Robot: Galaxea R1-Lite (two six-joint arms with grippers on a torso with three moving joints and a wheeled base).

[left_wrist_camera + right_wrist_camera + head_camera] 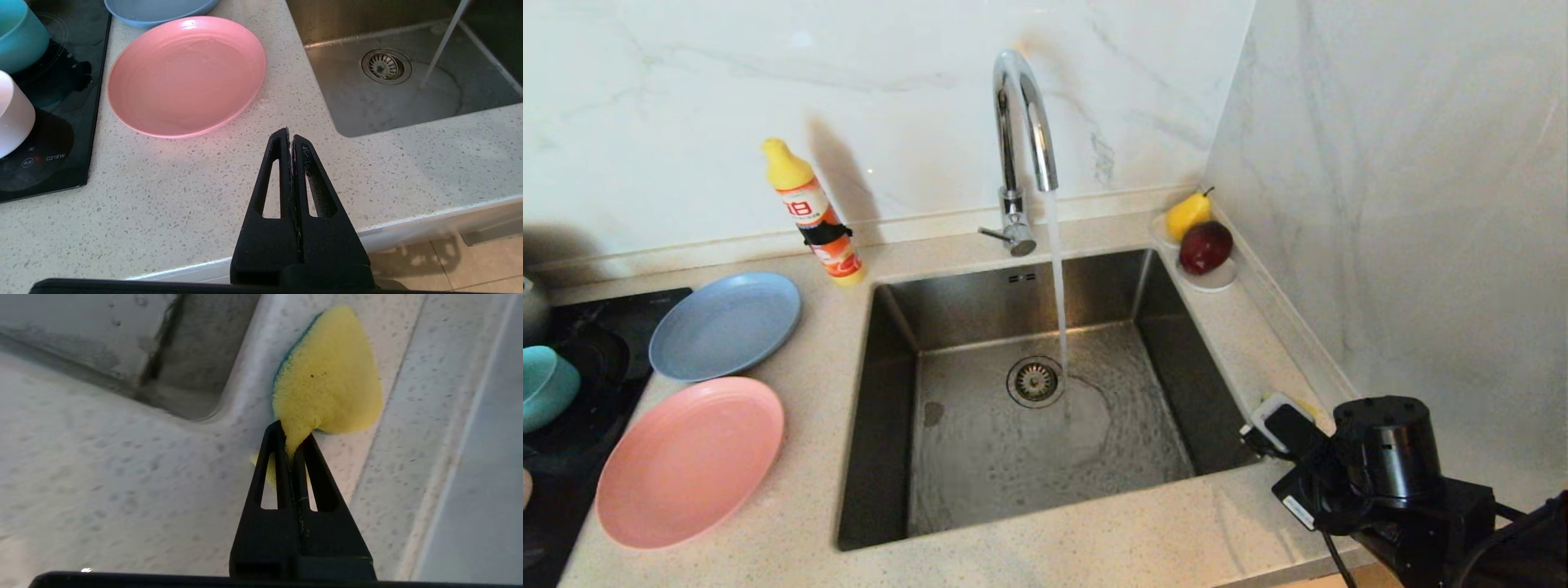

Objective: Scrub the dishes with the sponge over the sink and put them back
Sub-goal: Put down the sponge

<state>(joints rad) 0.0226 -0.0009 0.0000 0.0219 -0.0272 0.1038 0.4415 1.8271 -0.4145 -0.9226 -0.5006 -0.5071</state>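
At the far left edge of the worktop (1094, 539), on the black hob (596, 327), sits the teal bowl (546, 385), and the left wrist view shows the pale pink-white bowl (12, 118) just beside it on the same hob. Next along the worktop lie the grey-blue plate (725, 324) towards the back and the salmon-pink plate (690, 459) nearer the front edge, their rims close together. The left gripper (291, 139) hangs above the worktop's front edge, between the salmon-pink plate and the sink's front left corner, its fingers pressed together on nothing. A yellow-capped detergent bottle (814, 214) stands at the back, by the sink's rear left corner.

The sink (890, 343) fills the middle of the worktop; water runs from the chrome tap (1021, 139) and lands just right of the drain strainer (1035, 380).

On the strip of worktop right of the sink, a small white saucer (1213, 282) in the back corner carries a yellow pear (1186, 214) and a dark red fruit (1205, 247). Near the sink's front right corner the right gripper (291, 435) is clamped on the narrow tail of the sponge (329, 392). The sponge's broad yellow body sticks out past the fingertips, over the worktop strip between the sink's rim and the wall, a dark edge showing on the side towards the sink.
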